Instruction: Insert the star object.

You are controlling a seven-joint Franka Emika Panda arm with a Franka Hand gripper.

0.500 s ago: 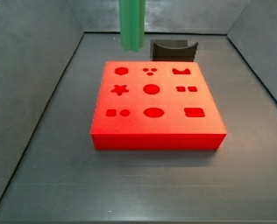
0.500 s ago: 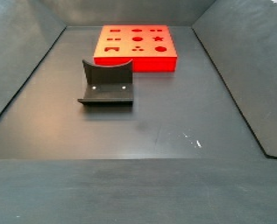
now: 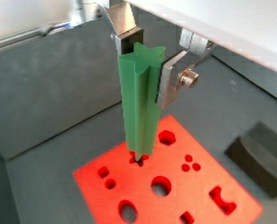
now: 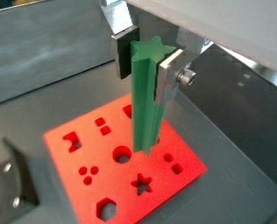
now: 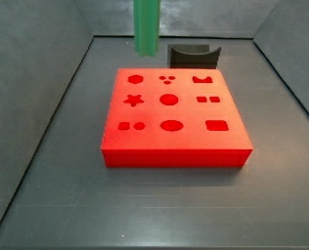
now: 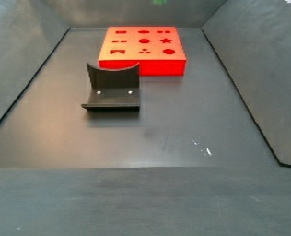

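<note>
Gripper [image 3: 147, 54]: silver fingers clamped on upright star object [image 3: 140, 105], glossy green star-section rod; red block [image 3: 165, 179] below.

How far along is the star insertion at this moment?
Done: the gripper is shut on the long bright green plastic star rod, upright. In hand: the rod hangs above the red block with shaped holes. Left: lowering it into the star-shaped hole, still empty.
</note>
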